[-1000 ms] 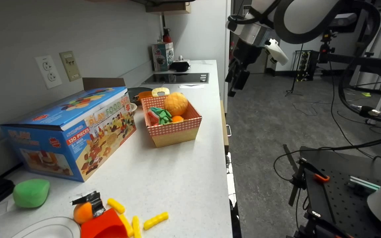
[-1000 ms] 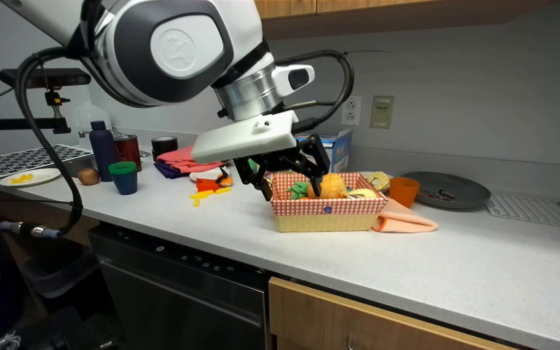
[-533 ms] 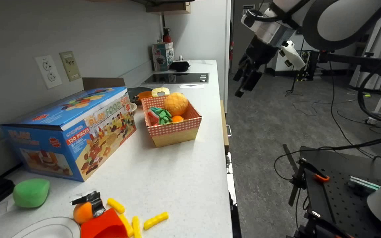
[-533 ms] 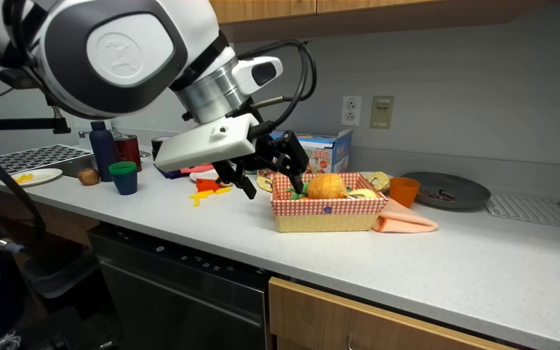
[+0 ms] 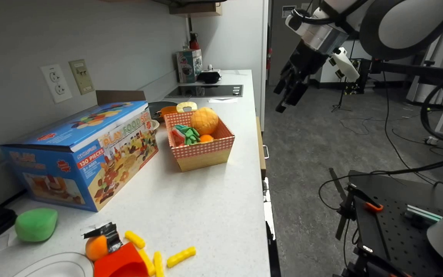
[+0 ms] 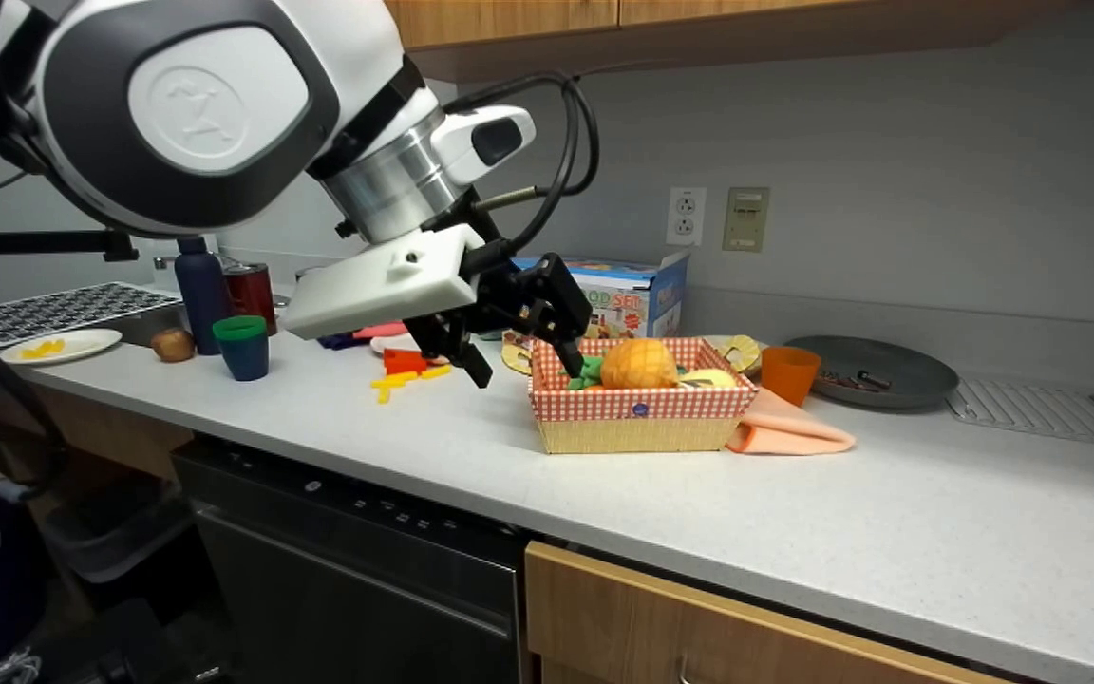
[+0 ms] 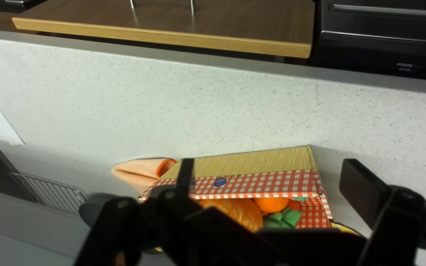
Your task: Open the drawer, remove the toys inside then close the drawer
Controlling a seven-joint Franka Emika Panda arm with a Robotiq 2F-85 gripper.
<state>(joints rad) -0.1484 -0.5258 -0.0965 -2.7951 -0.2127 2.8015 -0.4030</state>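
A wood-fronted drawer point(image 6: 666, 613) sits lower than the basket point(image 6: 637, 435), under the worktop point(image 6: 841, 532), its inside hidden. Released, jaws parted, the hand point(image 6: 525, 366) hangs well apart from the basket, on the drawer side. A blue box point(image 5: 83, 154) stands near the basket, toward the wall point(image 6: 889, 190).
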